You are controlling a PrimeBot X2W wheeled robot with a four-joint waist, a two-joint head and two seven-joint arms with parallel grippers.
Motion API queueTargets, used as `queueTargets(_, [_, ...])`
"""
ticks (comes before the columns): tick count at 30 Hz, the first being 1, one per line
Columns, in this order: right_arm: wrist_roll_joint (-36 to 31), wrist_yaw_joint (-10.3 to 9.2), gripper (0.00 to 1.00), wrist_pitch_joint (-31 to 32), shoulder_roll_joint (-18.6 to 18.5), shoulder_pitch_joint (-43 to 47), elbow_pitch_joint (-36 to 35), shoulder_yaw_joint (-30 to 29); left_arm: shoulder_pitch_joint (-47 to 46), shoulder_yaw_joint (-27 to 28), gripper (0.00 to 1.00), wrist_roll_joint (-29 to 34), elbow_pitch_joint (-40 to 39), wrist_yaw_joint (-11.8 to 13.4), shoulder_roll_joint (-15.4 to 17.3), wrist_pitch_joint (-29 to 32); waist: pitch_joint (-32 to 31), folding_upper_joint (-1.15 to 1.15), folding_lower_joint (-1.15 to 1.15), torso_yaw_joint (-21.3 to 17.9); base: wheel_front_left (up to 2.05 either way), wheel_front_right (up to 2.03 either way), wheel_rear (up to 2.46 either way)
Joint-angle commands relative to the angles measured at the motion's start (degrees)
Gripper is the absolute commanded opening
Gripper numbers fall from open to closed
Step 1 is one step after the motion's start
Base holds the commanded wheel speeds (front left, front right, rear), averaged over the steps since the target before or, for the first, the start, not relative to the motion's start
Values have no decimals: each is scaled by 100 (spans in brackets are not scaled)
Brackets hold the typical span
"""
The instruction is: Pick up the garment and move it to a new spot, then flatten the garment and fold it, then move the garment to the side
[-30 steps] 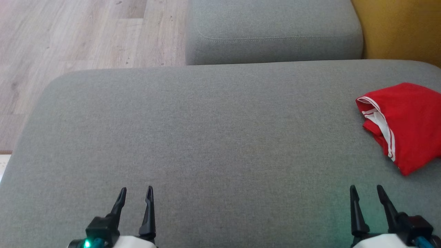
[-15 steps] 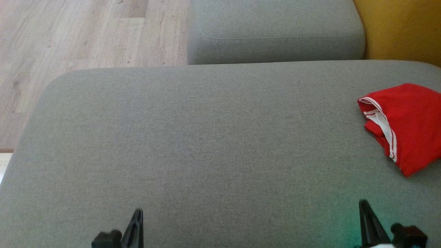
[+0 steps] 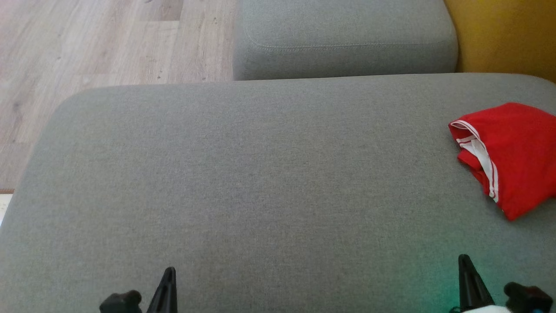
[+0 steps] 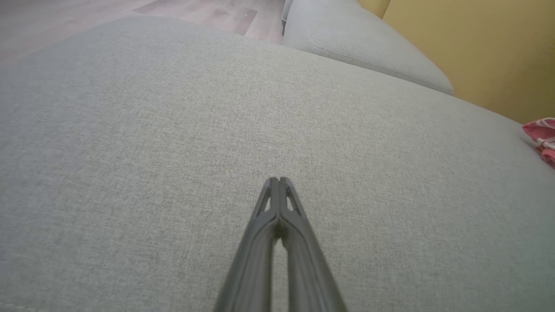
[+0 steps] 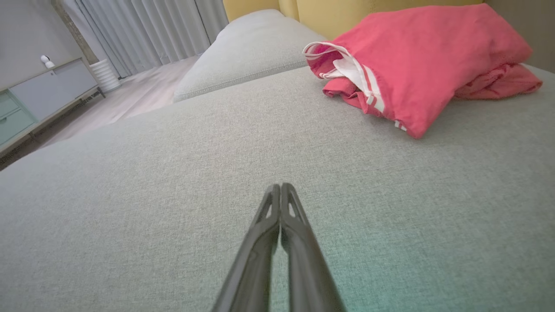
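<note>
Currently both the left gripper (image 4: 278, 180) and right gripper (image 5: 280, 186) have fingers pressed together on nothing, low over the cushion's (image 3: 260, 174) near edge. Garment (image 3: 512, 152) sits bunched at the cushion's right edge, so the right gripper should spread first, then pinch the white-trimmed hem (image 5: 364, 82), not the bulk.

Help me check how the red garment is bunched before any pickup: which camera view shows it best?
The right wrist view: the whole red garment shows, crumpled, white-striped edge facing the camera. The head view crops it at the right edge. The left wrist view catches only a sliver.
</note>
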Motion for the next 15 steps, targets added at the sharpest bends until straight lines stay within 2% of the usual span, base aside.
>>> queueTargets(1, [192,7,0,23,-11,-275,-208,-20,-291,118,0,-169,-160,-57,49,11,3,0,0,-5,0,0,0])
queueTargets(15, [1100,12,0,234,-18,-439,-258,-46,-478,262,0,-1068,-139,-182,81,185,31,0,0,-45,0,0,0])
